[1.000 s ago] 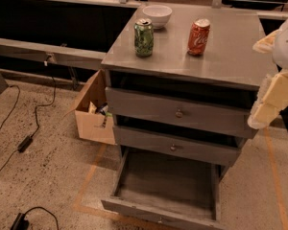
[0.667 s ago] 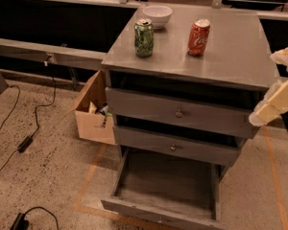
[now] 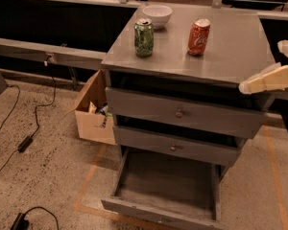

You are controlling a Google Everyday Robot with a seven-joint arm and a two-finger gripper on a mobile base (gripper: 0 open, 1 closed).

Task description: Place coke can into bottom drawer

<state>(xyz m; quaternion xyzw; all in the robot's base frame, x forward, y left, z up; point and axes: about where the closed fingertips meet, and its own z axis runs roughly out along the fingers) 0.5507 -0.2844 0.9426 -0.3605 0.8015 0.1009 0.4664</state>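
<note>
Plainly, coke can (image 3: 198, 36) upright on the worktop (image 3: 240, 47); gripper (image 3: 265, 66) empty at the right edge.
Can stands right of centre, toward the front edge. It is well apart from the gripper, which reaches in over the right edge near the front right corner. Jaws stand spread, nothing between them; the can sits to their left and farther back, untouched. Green can (image 3: 144, 37) upright toward the left edge, white bowl (image 3: 157, 14) behind it near the back left corner. Bottom drawer (image 3: 158, 181) is pulled out below the two upper drawers, its tray bare. Cardboard box (image 3: 91, 114) on the floor beside the cabinet's left side.
</note>
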